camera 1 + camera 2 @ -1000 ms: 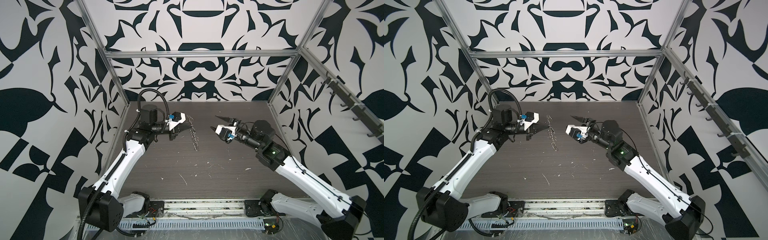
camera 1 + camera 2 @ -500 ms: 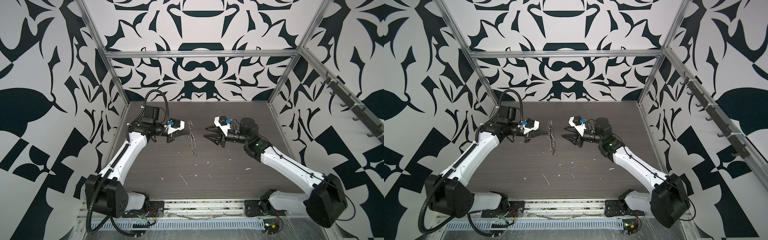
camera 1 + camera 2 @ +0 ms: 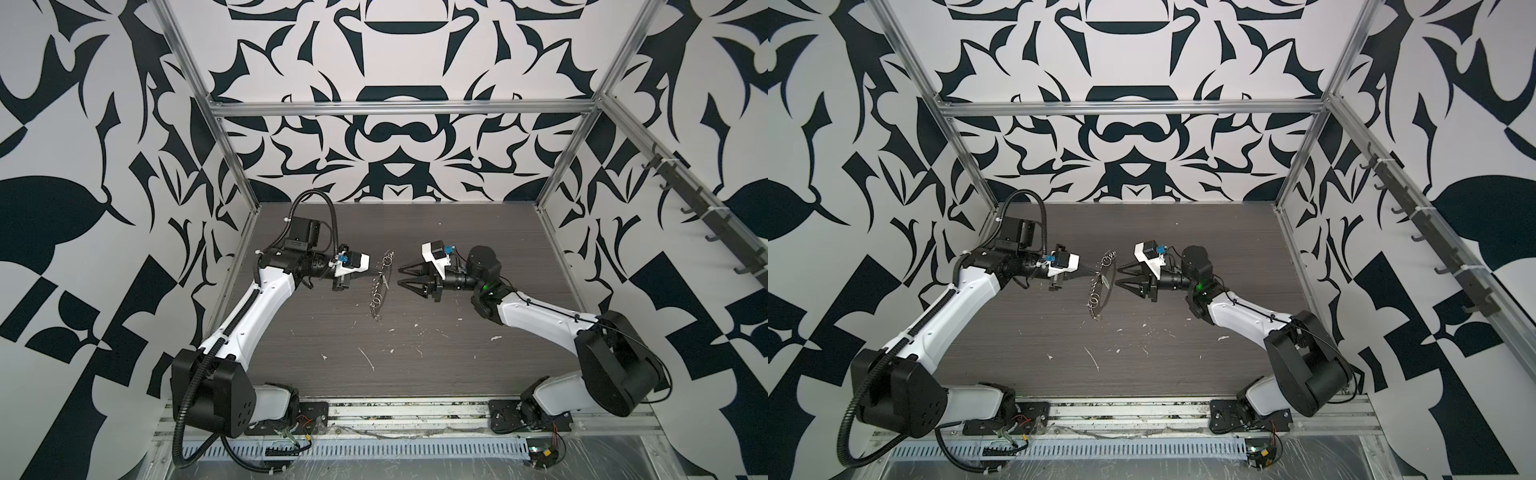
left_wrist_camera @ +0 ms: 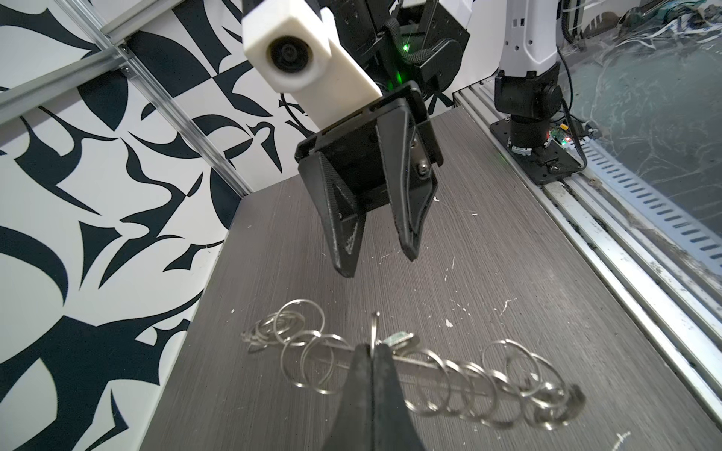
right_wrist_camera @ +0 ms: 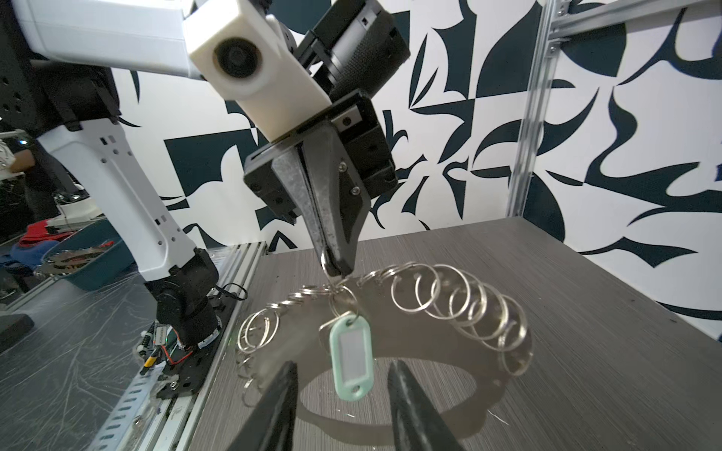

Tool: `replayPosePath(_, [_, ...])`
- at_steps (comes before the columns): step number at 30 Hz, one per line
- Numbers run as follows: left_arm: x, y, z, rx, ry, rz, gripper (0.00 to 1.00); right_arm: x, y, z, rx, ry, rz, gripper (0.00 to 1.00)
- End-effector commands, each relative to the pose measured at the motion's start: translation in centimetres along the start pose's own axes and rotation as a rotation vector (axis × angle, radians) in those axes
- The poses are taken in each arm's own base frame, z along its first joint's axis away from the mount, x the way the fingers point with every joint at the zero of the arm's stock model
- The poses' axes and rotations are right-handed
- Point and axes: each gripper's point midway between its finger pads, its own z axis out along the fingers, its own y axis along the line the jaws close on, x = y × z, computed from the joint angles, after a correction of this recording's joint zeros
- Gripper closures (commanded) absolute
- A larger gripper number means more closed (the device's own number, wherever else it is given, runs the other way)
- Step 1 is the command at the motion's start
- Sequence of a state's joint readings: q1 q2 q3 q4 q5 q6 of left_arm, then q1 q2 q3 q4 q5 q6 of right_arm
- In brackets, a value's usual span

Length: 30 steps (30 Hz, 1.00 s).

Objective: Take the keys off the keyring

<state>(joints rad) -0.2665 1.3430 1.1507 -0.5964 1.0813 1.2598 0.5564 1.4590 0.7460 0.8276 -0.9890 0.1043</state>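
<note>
My left gripper (image 3: 376,272) (image 5: 338,269) is shut on a small silver ring and holds the keyring (image 3: 381,286) (image 3: 1100,286) up above the dark table. The keyring is a grey band hoop (image 5: 429,339) strung with several split rings (image 5: 461,300) (image 4: 449,386). The key, a pale mint oval tag (image 5: 351,365), hangs from that pinched ring. My right gripper (image 5: 342,367) (image 3: 400,276) faces the left one, open. The tag hangs just ahead of its fingertips (image 5: 281,390), not yet between them.
The dark wood-grain table (image 3: 415,361) carries small white flecks. Patterned walls and metal frame posts (image 3: 232,166) close in the back and both sides. A slotted rail (image 3: 374,449) runs along the front edge, by both arm bases.
My right gripper has turned and moved left to the keyring, and its jaws have narrowed. My left gripper has shifted slightly, still holding the keyring.
</note>
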Motion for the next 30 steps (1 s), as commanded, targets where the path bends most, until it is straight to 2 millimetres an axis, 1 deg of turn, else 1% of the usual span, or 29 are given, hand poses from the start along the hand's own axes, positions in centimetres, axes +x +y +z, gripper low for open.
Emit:
replayPosePath(1, [-0.7, -1.1, -0.2, 0.021, -0.036, 0.002, 1.0, -2.9, 1.4, 0.7, -0.078, -0.064, -0.068, 0.62])
replayPosePath(5, [-0.9, -1.2, -0.3, 0.018, -0.037, 0.006, 1.0, -2.7, 1.4, 1.4, -0.096, -0.068, -0.056, 0.64])
replayPosePath(13, [-1.2, -1.4, -0.4, 0.018, -0.042, 0.014, 1.0, -3.5, 1.4, 2.5, -0.121, -0.092, -0.068, 0.65])
replayPosePath(17, [-1.3, -1.5, -0.5, 0.016, -0.042, 0.017, 1.0, -3.7, 1.3, 2.7, -0.123, -0.093, -0.069, 0.65])
replayPosePath(22, [-1.3, -1.6, -0.5, 0.016, -0.042, 0.02, 1.0, -3.4, 1.0, 3.0, -0.13, -0.08, -0.061, 0.63])
replayPosePath(25, [-1.3, -1.6, -0.5, 0.016, -0.042, 0.021, 1.0, -2.8, 0.8, 3.1, -0.131, -0.055, -0.063, 0.63])
replayPosePath(30, [-1.4, -1.6, -0.5, 0.016, -0.045, 0.023, 1.0, -2.3, 0.8, 3.2, -0.14, -0.039, -0.065, 0.62])
